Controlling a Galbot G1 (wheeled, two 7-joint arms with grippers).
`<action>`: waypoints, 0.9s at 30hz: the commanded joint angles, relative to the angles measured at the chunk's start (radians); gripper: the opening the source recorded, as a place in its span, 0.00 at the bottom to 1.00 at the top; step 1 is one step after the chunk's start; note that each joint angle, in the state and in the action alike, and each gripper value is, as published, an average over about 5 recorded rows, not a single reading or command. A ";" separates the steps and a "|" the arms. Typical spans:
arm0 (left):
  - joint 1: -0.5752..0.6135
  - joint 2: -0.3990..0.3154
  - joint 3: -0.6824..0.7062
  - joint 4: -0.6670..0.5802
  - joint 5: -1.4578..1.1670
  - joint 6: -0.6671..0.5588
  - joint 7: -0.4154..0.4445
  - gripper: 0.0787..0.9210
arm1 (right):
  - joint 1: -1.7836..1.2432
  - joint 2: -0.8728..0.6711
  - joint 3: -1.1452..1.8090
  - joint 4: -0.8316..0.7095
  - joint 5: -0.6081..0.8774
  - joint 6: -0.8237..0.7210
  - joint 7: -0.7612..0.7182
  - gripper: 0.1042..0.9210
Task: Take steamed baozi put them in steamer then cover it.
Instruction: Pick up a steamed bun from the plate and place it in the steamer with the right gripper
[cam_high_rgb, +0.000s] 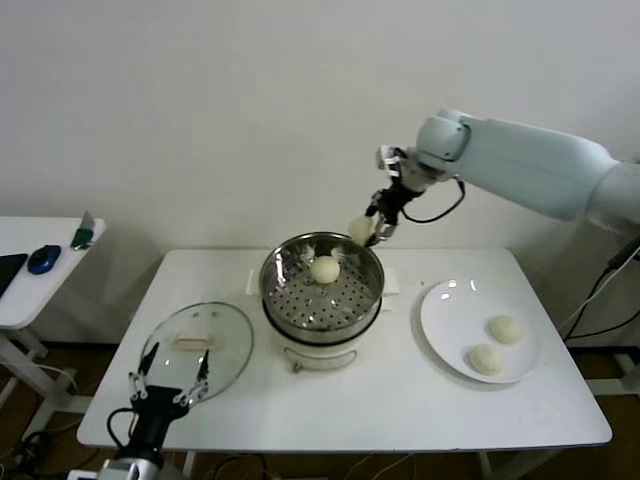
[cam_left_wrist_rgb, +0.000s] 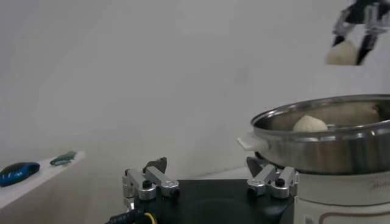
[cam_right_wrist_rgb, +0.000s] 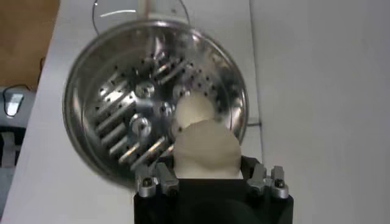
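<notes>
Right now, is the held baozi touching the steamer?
Apart. Left wrist view shows the baozi in the right gripper hanging above the steamer rim, bare wall between them.

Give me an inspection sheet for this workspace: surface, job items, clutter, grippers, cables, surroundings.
Surface: white table.
Job items: steamer uncovered at centre, one bun on its tray; held bun above its far rim; two buns on the plate; glass lid flat on the table.
Clutter: nothing seen on the table.
Grippers: right gripper shut on the held bun; left gripper open, held well above the table.
Cables: black cable on the right arm; cables beyond the table's right edge.
Surroundings: side table with a blue mouse.
</notes>
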 joint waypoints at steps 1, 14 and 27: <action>0.013 0.004 -0.001 -0.012 0.000 -0.005 0.000 0.88 | -0.029 0.236 -0.043 -0.026 0.105 -0.039 0.049 0.72; 0.006 0.015 -0.007 -0.017 -0.007 -0.002 -0.001 0.88 | -0.159 0.341 -0.076 -0.098 0.037 -0.046 0.075 0.72; 0.000 0.009 -0.011 -0.016 -0.009 0.002 -0.002 0.88 | -0.213 0.365 -0.075 -0.157 -0.022 -0.034 0.074 0.73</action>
